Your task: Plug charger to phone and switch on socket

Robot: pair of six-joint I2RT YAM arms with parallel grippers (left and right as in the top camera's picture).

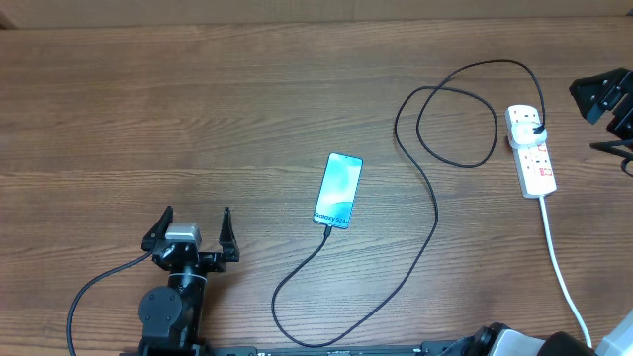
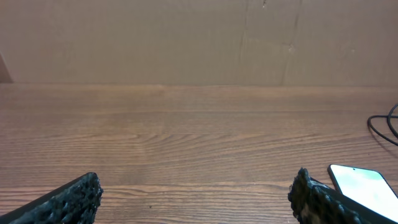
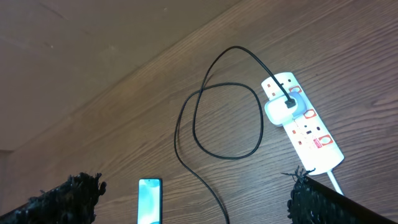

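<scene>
Left pincer [image 1: 193, 222] and right pincer [image 3: 189, 193] stand spread, empty, pads [image 2: 74, 199] black and knobbly. Slim phone [image 1: 338, 190] lies flat on the wood-grain tabletop [image 1: 198, 119].

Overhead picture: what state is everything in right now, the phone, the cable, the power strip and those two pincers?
phone: lying face up, screen lit.
charger: plug head in the socket; tip at the phone's lower edge, cannot tell whether it is seated.
socket: lying flat, switch positions too small to read.
left pincer: open, empty.
right pincer: open, empty.
</scene>
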